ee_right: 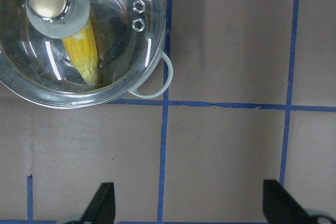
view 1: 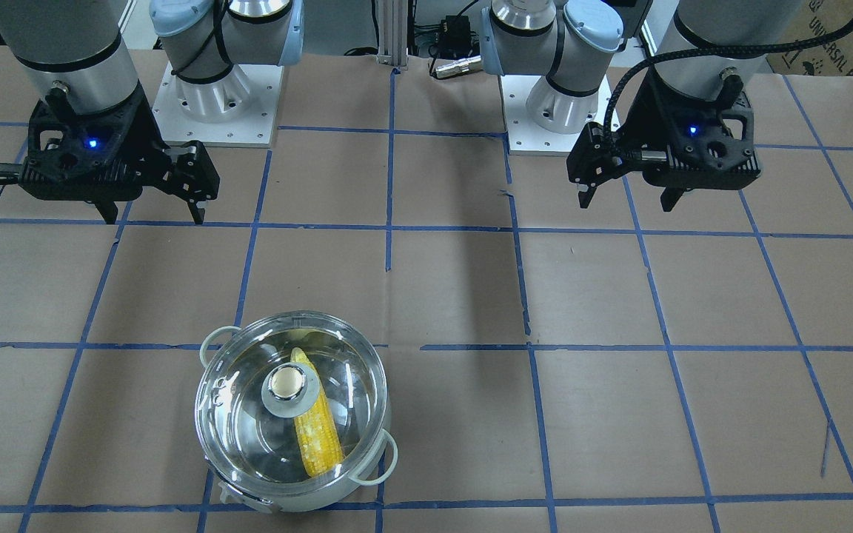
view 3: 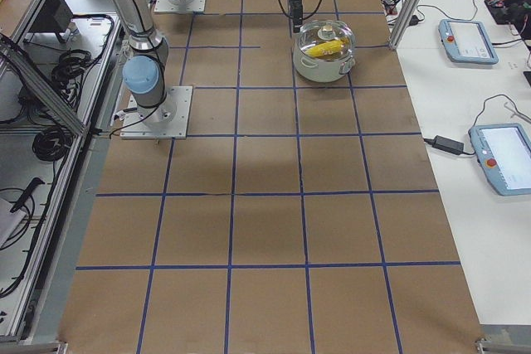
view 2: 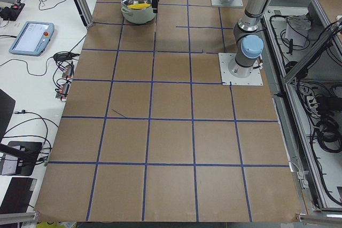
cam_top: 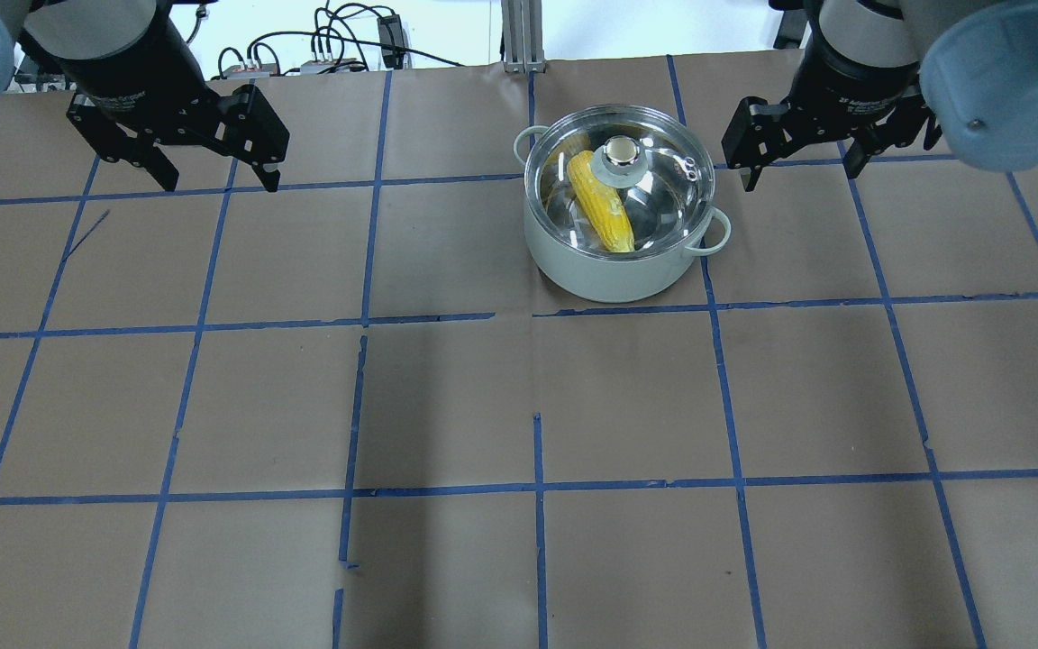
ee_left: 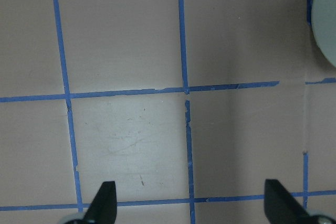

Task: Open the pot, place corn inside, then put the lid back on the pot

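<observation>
Glass lid (cam_top: 620, 185) sits on pot (cam_top: 609, 275), corn (cam_top: 602, 202) inside | right end effector (cam_top: 800, 173) near pot, left end effector (cam_top: 220, 185) well apart, both wide, empty | task seems done: keep arms clear, do not bump lid

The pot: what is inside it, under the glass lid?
Through the clear lid one corn cob shows, lying on the shiny bottom of the pot. The lid's knob covers part of the cob; nothing else is seen inside.
</observation>
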Controlling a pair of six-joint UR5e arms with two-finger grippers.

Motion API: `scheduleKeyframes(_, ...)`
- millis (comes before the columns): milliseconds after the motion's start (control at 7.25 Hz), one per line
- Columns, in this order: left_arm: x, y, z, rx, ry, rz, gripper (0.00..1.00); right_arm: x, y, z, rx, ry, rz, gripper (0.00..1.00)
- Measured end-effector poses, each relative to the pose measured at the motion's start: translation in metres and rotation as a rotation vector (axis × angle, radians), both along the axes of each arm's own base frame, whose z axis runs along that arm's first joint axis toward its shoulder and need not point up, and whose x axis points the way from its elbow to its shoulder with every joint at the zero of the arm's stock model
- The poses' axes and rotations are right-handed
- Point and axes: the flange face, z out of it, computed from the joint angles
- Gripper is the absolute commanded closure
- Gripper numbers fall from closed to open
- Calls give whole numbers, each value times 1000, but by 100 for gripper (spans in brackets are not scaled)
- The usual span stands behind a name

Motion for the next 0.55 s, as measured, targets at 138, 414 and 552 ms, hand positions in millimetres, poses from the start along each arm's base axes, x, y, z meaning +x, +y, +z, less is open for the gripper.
scheduleKeyframes(138,1,0,2,-3,-14,0,0,0,3,-2,1,-5,-7,0)
scheduleKeyframes(414,2,0,1,-2,-20,1,0,1,6,1,-9,-20,-82,0)
scheduleKeyframes(552,2,1,1,-1,-19,1,0,2,8,4,-14,-30,-107,0)
